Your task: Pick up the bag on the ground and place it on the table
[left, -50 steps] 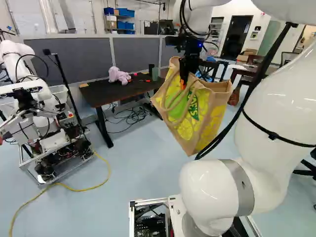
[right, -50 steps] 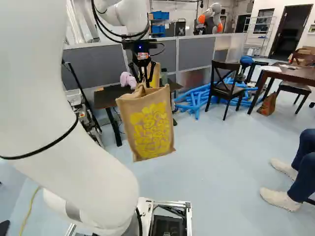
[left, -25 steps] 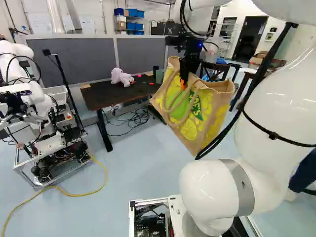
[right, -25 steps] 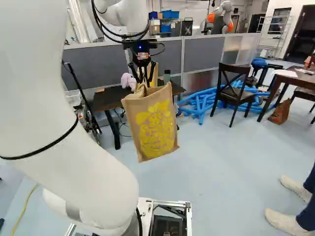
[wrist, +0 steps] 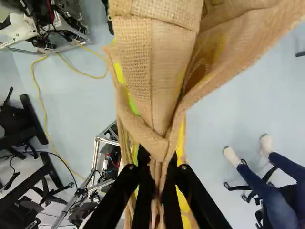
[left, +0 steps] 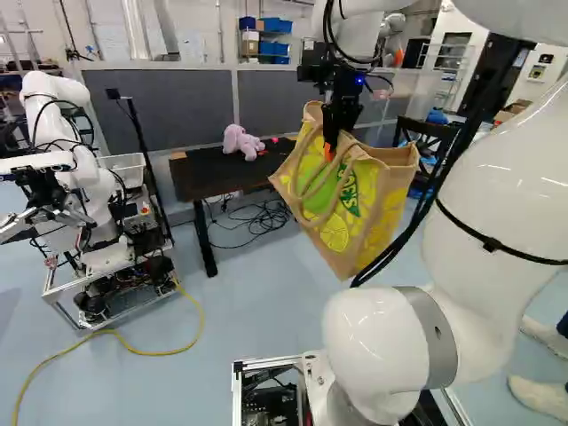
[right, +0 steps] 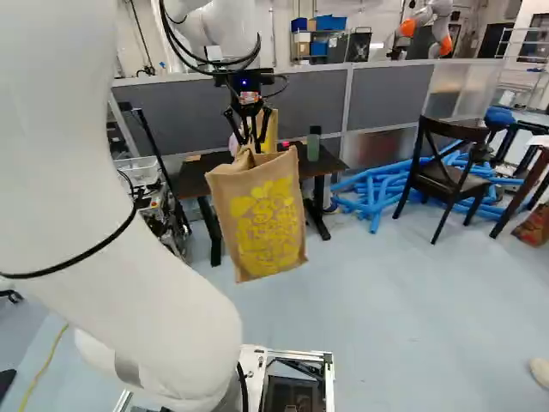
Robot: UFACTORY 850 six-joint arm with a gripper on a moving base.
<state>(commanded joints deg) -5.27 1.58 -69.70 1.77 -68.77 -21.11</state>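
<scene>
The bag [left: 377,209] hangs in the air ahead of the base, clear of the floor, its printed body slightly askew. The fingers [wrist: 144,191] are closed nearly together, a narrow fold of woven cloth pinched between them at the bag's top edge. The handles [left: 340,191] droop in loose loops down its side.

It looks like coarse, soft sackcloth: probably light, in no danger of breaking, with enough roughness to resist slipping. The sides look flat, suggesting little inside, though the contents cannot be seen. Gathered cloth at the top is a sensible hold, but being so small, it would let the body swing or twist if moved briskly.

The dark surface [left: 204,177] beyond it, with a pink soft toy [left: 241,142] on top, seems the likely goal. The limp bottom should touch down first and fold, so lower it gently, away from the toy.
</scene>
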